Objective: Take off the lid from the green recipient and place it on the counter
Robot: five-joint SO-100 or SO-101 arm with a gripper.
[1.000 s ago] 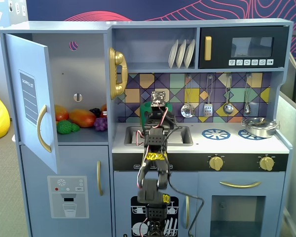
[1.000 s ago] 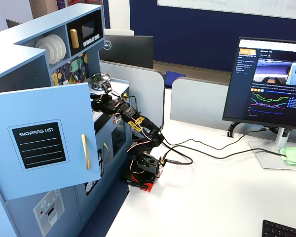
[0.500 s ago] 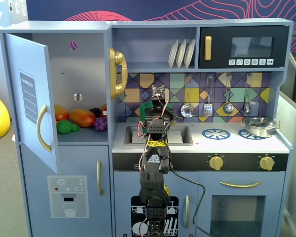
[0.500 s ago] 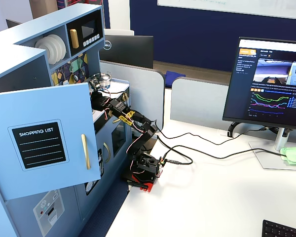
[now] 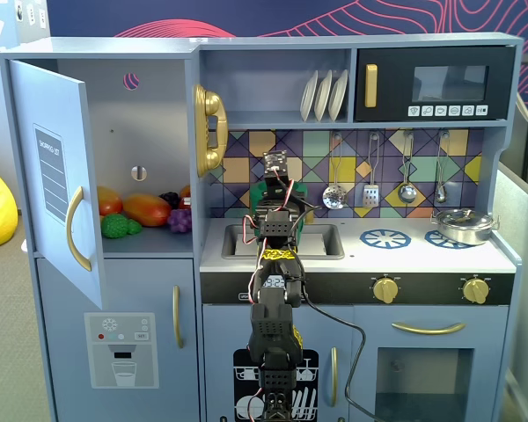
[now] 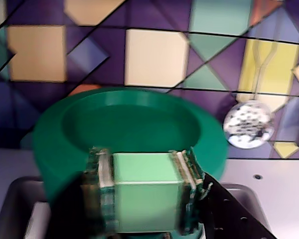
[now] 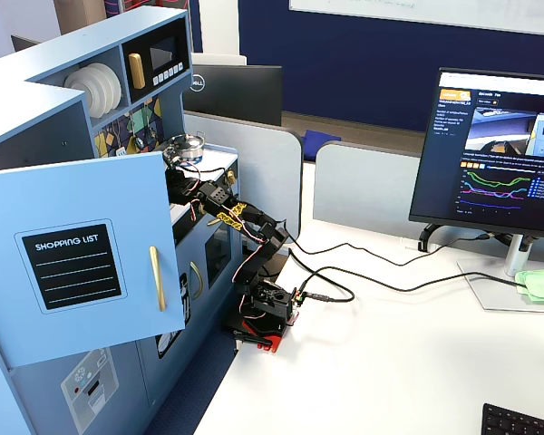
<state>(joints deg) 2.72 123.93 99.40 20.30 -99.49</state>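
Gripper (image 6: 147,191) clamped on the lid (image 6: 129,134) knob, lid still seated on the green recipient in the sink (image 5: 321,242) by the backsplash; lift clear and lower flat onto the counter (image 5: 422,255) before releasing.

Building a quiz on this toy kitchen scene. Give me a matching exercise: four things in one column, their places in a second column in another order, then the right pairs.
Things:
1. silver pot
2. white plates
3. toy fruit
4. green lid

Places:
A. on the shelf behind the open left door
B. standing on edge on the upper shelf beside the microwave
C. right at the arm's fingers, near the sink
D. on the counter at the right, over a blue burner ring

Pairs: 1-D, 2-B, 3-A, 4-C
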